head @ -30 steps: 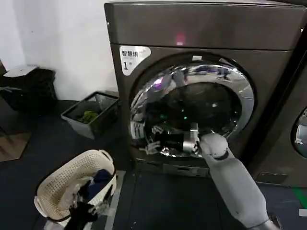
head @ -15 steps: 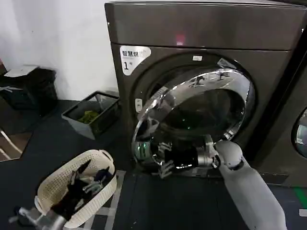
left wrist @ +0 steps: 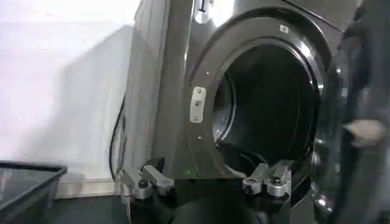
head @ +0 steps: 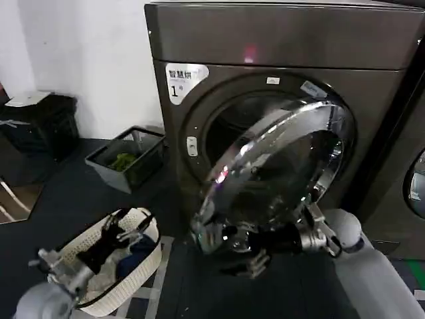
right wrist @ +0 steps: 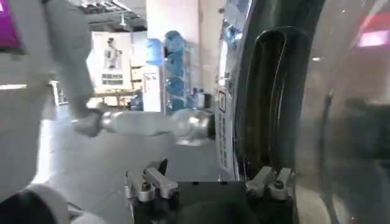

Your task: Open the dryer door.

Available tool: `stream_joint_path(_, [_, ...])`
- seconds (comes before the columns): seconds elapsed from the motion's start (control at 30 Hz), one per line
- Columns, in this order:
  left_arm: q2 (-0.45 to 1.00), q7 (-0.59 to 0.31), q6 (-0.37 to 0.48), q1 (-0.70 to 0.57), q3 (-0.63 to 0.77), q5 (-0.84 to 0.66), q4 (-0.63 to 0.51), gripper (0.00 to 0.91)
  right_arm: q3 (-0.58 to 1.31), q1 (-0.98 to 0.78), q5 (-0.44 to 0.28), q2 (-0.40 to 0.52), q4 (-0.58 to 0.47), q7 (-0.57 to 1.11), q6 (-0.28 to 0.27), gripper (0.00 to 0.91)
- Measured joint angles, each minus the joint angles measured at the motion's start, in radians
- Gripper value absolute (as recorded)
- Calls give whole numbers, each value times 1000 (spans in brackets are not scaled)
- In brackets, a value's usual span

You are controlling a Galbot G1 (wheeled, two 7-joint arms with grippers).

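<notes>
Reaching in low from the right, the right gripper (head: 249, 256) sits at the bottom edge of the dryer door (head: 279, 176), fingers spread apart with nothing clamped between them; from its own wrist camera the two fingertips (right wrist: 152, 182) stand wide, right next to the door's rim. That door hangs swung partway out from the dryer (head: 279, 100), hinged on the right side, its chrome ring tilted toward the room and the dark drum opening (head: 229, 129) exposed behind it. Down at the lower left, the left gripper (head: 123, 232) hovers over a cream laundry basket (head: 126, 276) with clothes inside, its fingers open too. A dark bin (head: 126, 159) rests on the floor by the wall.
</notes>
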Motion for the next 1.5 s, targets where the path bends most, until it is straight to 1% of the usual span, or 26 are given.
stream_joint_path(0.13, [55, 35, -10, -57, 81, 6, 20, 907, 44, -42, 4, -25, 28, 0, 19, 907])
stream_joint_path(0.33, [81, 31, -6, -144, 210, -2, 58, 907, 127, -118, 15, -52, 62, 0, 63, 907])
stream_joint_path(0.7, [47, 47, 1, -358, 453, -30, 132, 907, 341, -239, 60, -60, 34, 3, 109, 907])
stream_joint_path(0.87, [10, 55, 0, -475, 579, -42, 167, 907, 455, -291, 83, -43, 8, 30, 109, 907])
stream_joint_path(1.1, [-45, 90, 0, -627, 733, -52, 220, 907, 653, -361, 88, -9, -20, 107, 127, 907])
stream_joint_path(1.3, [-88, 99, 2, -713, 838, -56, 242, 907, 821, -421, 100, 30, -10, 161, 136, 907])
stream_joint_path(1.5, [-126, 112, 2, -780, 930, -56, 236, 907, 1013, -502, 105, 85, 30, 270, 141, 907])
